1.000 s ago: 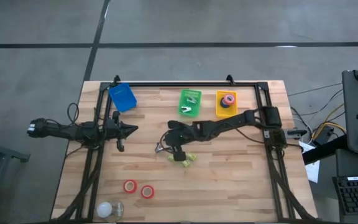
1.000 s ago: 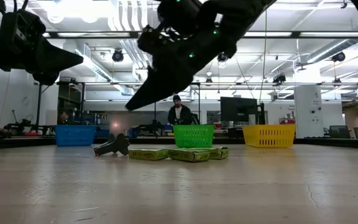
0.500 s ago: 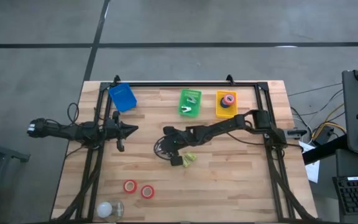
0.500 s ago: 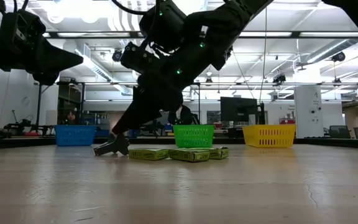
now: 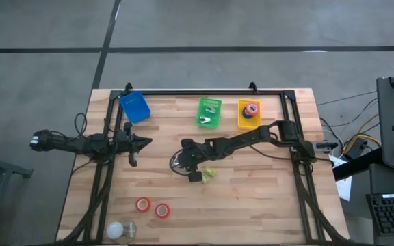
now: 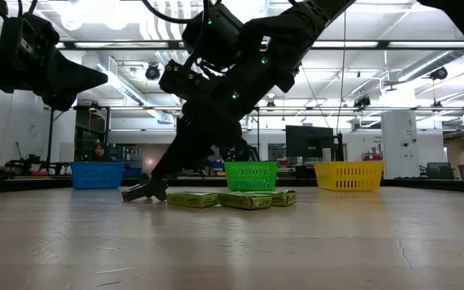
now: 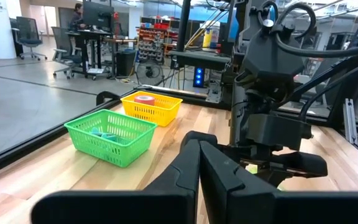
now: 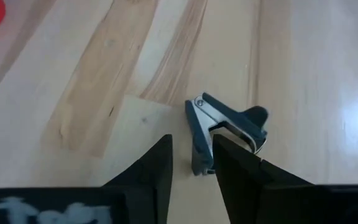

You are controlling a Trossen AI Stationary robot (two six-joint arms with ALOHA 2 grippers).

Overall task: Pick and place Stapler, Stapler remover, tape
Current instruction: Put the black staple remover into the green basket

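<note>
The stapler remover [image 8: 225, 127], dark blue with metal jaws, lies on the wood near the table's middle [image 5: 176, 164] [image 6: 145, 192]. My right gripper [image 8: 191, 165] [image 5: 181, 161] is low over it, open by a narrow gap, with one end of the remover in that gap. Two red tape rolls [image 5: 143, 203] [image 5: 162, 210] lie flat near the near edge. Another red roll [image 5: 252, 108] sits in the yellow basket [image 5: 241, 121]. My left gripper [image 5: 141, 142] [image 7: 197, 162] hovers shut at the table's left. No stapler shows. My right gripper comes slanting down from the table's right at the remover's end [image 8: 197, 155], with one finger [image 8: 235, 165] overlapping the remover's body in the wrist view. Whether a finger touches it I cannot tell. The remover lies on the table.
Yellow-green small boxes [image 5: 205, 176] lie just near-side of the right gripper. A blue basket [image 5: 135, 107], a green basket [image 5: 209, 113] and the yellow basket stand along the far edge. A white roundish object [image 5: 117, 229] sits at the near left corner. People show in the room beyond.
My right gripper has moved mostly down, to low over the stapler remover; most of that came in the first half second. The remover has stayed where it was.
</note>
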